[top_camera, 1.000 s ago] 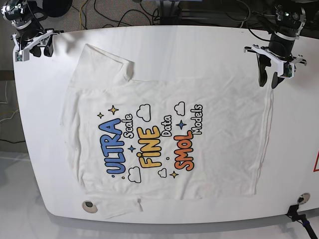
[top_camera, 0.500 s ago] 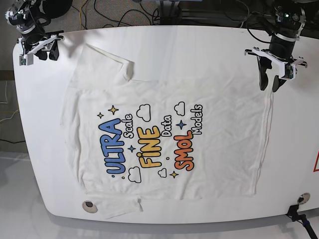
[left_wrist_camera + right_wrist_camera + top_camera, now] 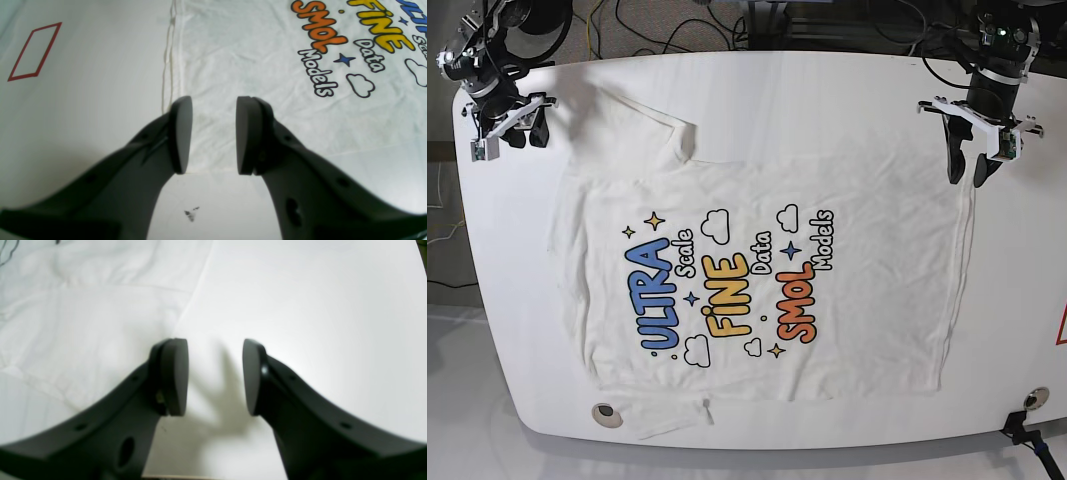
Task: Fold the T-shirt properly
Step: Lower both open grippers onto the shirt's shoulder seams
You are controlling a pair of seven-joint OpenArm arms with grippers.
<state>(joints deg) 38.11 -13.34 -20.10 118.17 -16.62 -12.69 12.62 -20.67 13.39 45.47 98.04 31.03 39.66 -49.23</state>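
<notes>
black left end effector [image 3: 213, 136] hangs with jaws apart over a corner of the t-shirt [image 3: 767, 270]; right end effector [image 3: 215, 376], also apart and empty, hovers beside a sleeve. shirt lies print-up on the white desk [image 3: 827, 90].

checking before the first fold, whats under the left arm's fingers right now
Under the open left gripper lies a corner of the T-shirt, its hem edge crossing between the fingers, with bare white table beside it. The cloth directly beneath each finger is hidden.
</notes>
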